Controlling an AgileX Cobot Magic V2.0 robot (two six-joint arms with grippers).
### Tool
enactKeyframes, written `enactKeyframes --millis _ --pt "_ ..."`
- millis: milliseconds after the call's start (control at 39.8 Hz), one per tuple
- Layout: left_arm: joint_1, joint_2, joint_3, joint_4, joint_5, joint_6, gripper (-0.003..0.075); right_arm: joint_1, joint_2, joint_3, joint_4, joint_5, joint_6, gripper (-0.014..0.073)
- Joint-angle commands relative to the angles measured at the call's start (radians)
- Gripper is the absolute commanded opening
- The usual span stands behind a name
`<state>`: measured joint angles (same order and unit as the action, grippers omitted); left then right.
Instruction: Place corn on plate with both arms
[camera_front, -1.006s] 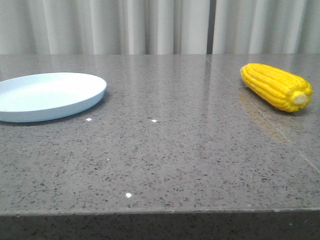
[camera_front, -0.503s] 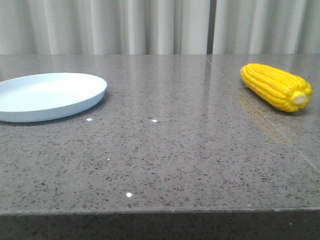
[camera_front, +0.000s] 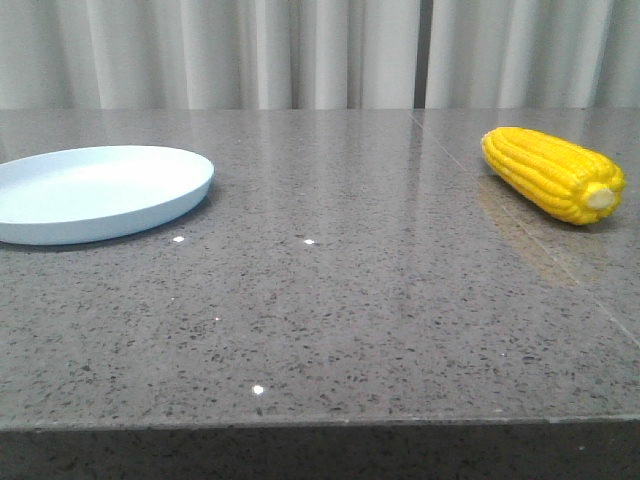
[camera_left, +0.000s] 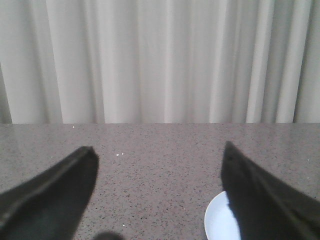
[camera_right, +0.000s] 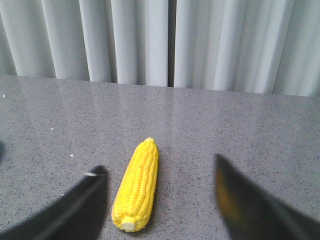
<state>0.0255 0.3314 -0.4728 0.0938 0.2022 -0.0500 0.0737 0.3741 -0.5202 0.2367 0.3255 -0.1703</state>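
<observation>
The yellow corn (camera_front: 553, 172) lies on the grey table at the right, pale stub end toward the camera. The pale blue plate (camera_front: 95, 190) sits at the left, with nothing on it. Neither gripper shows in the front view. In the right wrist view my right gripper (camera_right: 159, 172) is open, and the corn (camera_right: 137, 186) lies on the table between its black fingers, nearer one of them and not touched. In the left wrist view my left gripper (camera_left: 159, 152) is open and holds nothing, with an edge of the plate (camera_left: 218, 223) beside one finger.
The speckled grey stone table (camera_front: 330, 300) has a seam running past the corn and a front edge near the camera. White curtains (camera_front: 300, 50) hang behind the far edge.
</observation>
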Motion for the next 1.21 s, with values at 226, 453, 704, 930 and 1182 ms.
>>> enactKeyframes --millis 226,453,704,930,1182 --pt "0.004 0.016 -0.037 -0.022 -0.072 -0.002 0.0614 -0.004 0.016 -0.034 0.01 -0.075 -0.007 0.0651" --pt "0.004 0.155 -0.082 -0.019 -0.032 0.0 0.0597 -0.004 0.016 -0.034 0.01 -0.075 -0.007 0.0651" --pt "-0.065 0.486 -0.323 -0.023 0.23 0.057 0.0597 -0.004 0.016 -0.034 0.01 -0.075 -0.007 0.0651" --pt "-0.174 0.802 -0.565 -0.041 0.484 0.06 0.0597 -0.004 0.016 -0.034 0.01 -0.075 -0.007 0.0651" --pt "-0.208 1.082 -0.726 -0.067 0.587 0.03 0.0557 -0.004 0.016 -0.034 0.01 -0.075 -0.007 0.0651"
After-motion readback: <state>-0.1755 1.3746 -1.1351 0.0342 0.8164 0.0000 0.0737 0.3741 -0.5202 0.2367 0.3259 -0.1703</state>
